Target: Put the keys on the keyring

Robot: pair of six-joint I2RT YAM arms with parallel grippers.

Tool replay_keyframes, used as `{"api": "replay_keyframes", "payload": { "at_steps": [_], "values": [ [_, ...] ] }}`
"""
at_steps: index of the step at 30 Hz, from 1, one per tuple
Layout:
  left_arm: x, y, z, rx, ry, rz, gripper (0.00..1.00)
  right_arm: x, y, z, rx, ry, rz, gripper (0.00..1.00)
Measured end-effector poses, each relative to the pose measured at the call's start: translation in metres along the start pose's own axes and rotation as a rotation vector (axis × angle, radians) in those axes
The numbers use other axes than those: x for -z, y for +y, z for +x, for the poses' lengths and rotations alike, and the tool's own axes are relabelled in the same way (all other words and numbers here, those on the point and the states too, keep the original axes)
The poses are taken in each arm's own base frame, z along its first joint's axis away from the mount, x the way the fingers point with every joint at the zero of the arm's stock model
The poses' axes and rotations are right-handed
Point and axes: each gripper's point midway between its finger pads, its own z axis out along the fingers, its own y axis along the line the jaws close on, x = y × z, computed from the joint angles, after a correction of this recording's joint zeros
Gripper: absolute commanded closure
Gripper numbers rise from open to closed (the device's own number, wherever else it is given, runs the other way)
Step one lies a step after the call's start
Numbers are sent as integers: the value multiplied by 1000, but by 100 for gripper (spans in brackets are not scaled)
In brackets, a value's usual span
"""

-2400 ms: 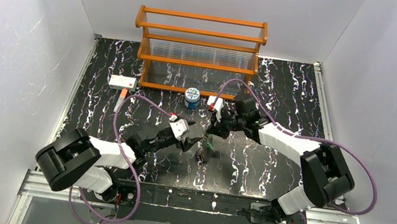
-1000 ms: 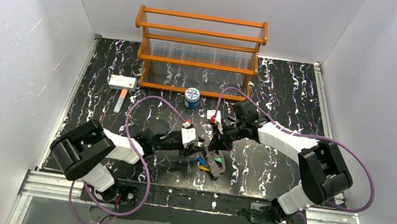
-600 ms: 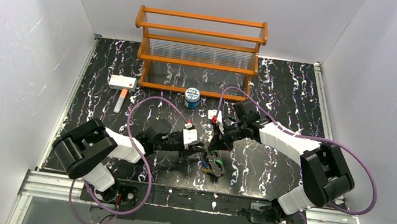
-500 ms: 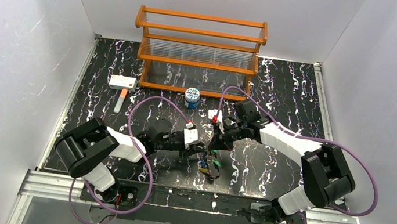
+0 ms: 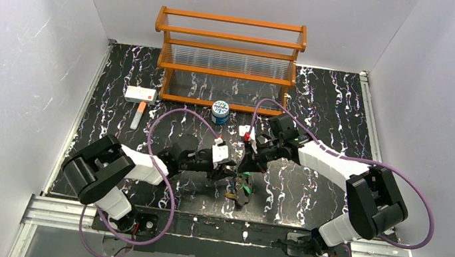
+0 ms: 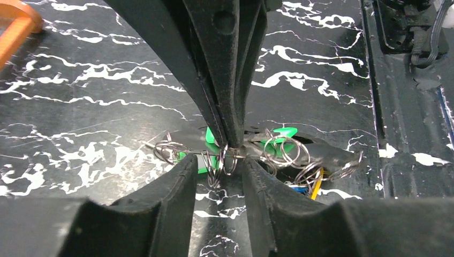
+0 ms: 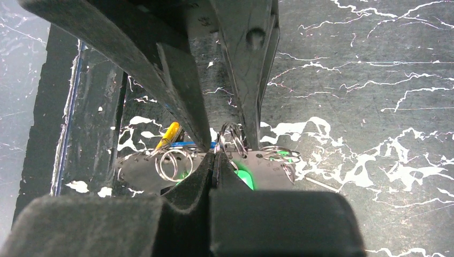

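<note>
Overhead, the keys (image 5: pixel 240 188) barely show; right gripper (image 7: pixel 214 165) clamps one wire ring (image 6: pixel 231 160), left gripper (image 6: pixel 217 172) stands part-open around it.

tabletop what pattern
The tabletop is black with white veining, best in the left wrist view.

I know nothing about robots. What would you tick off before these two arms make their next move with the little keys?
1. Right gripper pinching a small metal ring: ok, it appears shut on it.
2. Left gripper open around that ring: ok, jaws apart on either side.
3. Left gripper touching the ring: cannot tell.
4. Keys close by: ok, green, yellow and blue ones are bunched right beneath both grippers.
5. Keyring clear to thread: not ok, it is held up off the table among the keys and rings, mostly covered.
</note>
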Motion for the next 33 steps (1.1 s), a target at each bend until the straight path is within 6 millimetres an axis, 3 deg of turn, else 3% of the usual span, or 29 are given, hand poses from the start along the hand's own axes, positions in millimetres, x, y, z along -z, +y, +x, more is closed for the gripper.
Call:
{"api": "replay_keyframes", "payload": {
  "at_steps": [7,11,16,26,33],
  "values": [
    [25,7,-21,-41,-47,-121,55,-1,-2,-2,8,-4,7,99],
    [35,7,-28,-44,-62,-157,61,-1,-3,-5,19,-13,12,99],
    [37,-1,-24,-11,-53,-139,67,0,-4,-11,38,-29,18,99],
    [31,-18,-9,38,-17,-63,66,1,-4,-15,45,-40,19,99],
    [24,-19,5,60,28,-49,64,1,-4,-18,58,-50,22,99]
  ]
}}
